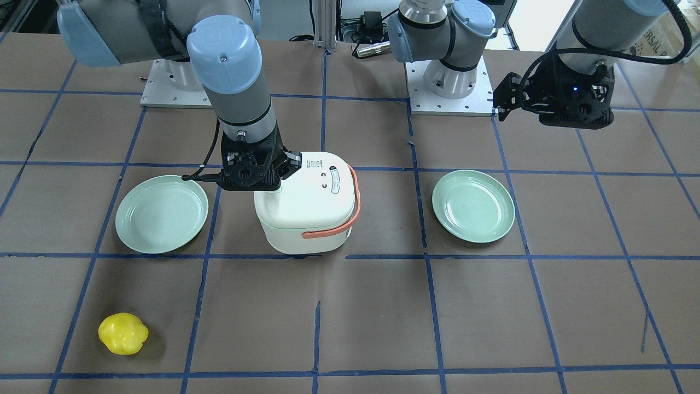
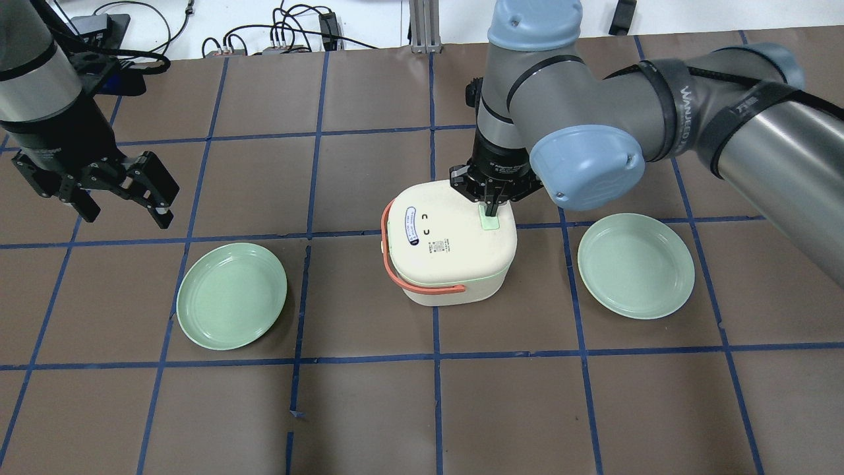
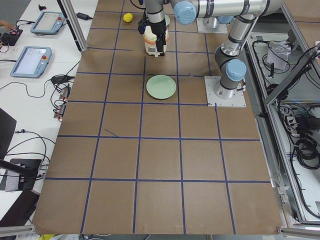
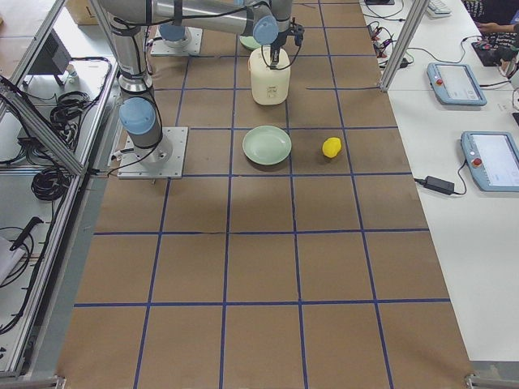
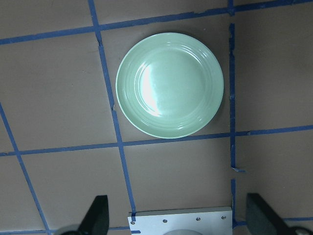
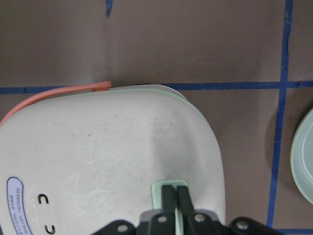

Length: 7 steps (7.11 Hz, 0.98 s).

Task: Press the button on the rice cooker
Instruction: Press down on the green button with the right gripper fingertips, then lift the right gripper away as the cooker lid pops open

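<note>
Standing near the middle of the desk (image 2: pixel 369 409), the white rice cooker (image 2: pixel 448 254) is upright with its lid down. Its coral handle (image 2: pixel 428 288) is folded down around the side nearer the left arm. The button (image 2: pixel 491 224), a pale green tab, sits at the lid's edge on the side nearer the right arm.

The right fingers (image 2: pixel 491 208) point straight down, pressed together with no visible gap, and their tips are on the button. The right wrist view confirms this: both tips lie inside the green tab's outline. The right arm reaches in from above, its wrist vertical over that edge of the cooker.

Two pale green plates flank the cooker, both flat on the desk and apart from it. The left plate (image 2: pixel 231 305) is on the left arm's side and the right plate (image 2: pixel 635 265) is on the right arm's side.

The left fingers (image 2: pixel 158 198) are spread wide and hold nothing. They hang above the desk well away from the cooker, beyond the left plate.

A yellow lumpy object (image 1: pixel 123 333) lies alone on the operators' side of the desk, beyond the right plate, touching nothing.
</note>
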### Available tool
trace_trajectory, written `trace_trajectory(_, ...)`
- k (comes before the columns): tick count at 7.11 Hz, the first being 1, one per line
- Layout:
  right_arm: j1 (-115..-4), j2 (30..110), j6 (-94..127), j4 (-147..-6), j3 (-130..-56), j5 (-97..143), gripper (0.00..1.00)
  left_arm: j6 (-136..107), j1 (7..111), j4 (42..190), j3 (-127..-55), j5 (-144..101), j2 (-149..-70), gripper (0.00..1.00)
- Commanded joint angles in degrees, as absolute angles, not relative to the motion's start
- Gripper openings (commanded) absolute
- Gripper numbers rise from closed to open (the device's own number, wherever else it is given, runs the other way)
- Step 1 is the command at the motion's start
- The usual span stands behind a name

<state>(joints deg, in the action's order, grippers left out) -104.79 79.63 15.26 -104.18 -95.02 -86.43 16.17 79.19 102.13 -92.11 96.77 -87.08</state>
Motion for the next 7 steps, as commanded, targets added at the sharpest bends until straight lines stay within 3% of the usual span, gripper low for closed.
trace_trajectory(1,-104.9,79.9,15.5,-102.5,-88.1,-86.7,0.64,16.2,79.2,102.1,-92.1,96.8,-87.1,1.00)
trace_trajectory(2,-104.8,79.8,15.5,-101.3,-84.6,-86.8,0.76,16.2,79.2,102.1,-92.1,96.8,-87.0,1.00)
trace_trajectory(7,-97.7,83.8,10.2,-97.3,-82.7,-90.2,0.94,16.2,79.2,102.1,-92.1,96.8,-87.1,1.00)
